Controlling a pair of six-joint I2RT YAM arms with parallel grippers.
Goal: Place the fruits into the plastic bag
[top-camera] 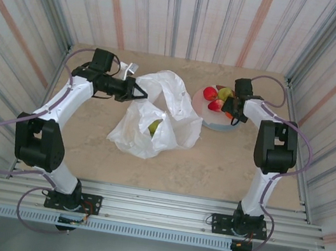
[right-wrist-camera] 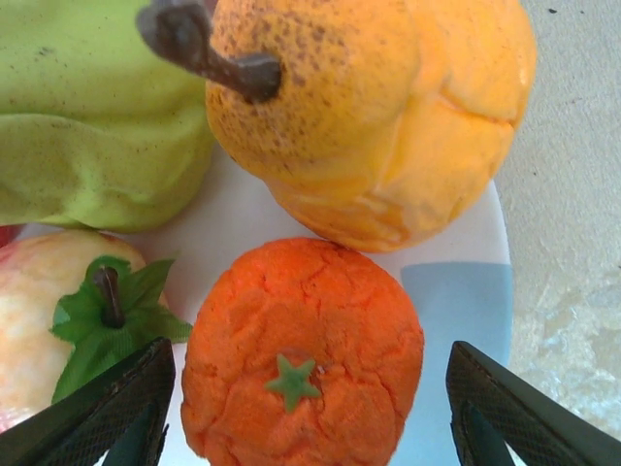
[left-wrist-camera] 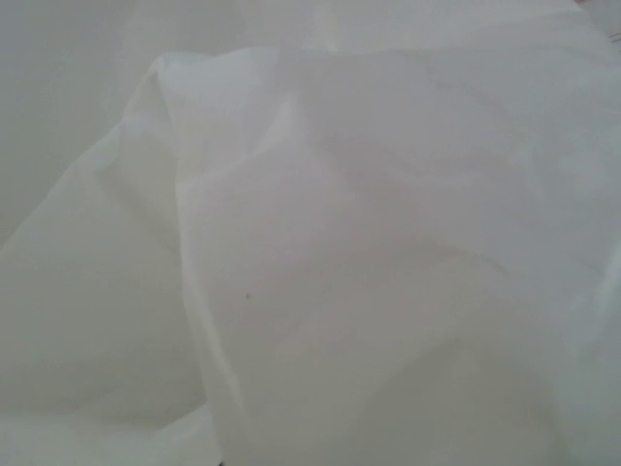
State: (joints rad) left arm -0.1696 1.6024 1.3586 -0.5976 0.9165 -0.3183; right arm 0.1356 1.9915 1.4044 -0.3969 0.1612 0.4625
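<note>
Centrally on the desk (top-camera: 87, 144), the plastic bag (top-camera: 157, 114) is seen in the top view, white and crumpled, with a green fruit (top-camera: 153, 126) showing through its film near the middle. The left jaws are closed, and a fold of the bag's upper left edge is pinched at their tip, left of the frame's centre. In the left wrist view the wrinkled white film is seen very close.

At the upper right of the top view a plate (top-camera: 216, 126) is set just beside the bag, and red fruits (top-camera: 210, 93) are carried on it. The right jaws are held over the plate's right side. In the right wrist view they are seen open, with one finger (right-wrist-camera: 97, 413) at the lower left corner and the other at the lower right. An orange fruit (right-wrist-camera: 301, 354) is framed between them at the bottom centre, a gap is left on each side, and nothing is gripped. Just beyond it, at the upper centre, a yellow-orange fruit (right-wrist-camera: 388, 116) with a dark stem is seen. A lime-green fruit (right-wrist-camera: 87, 107) is placed at the upper left, and a pale red-and-yellow fruit (right-wrist-camera: 39, 291) with a green leaf at the left edge.
</note>
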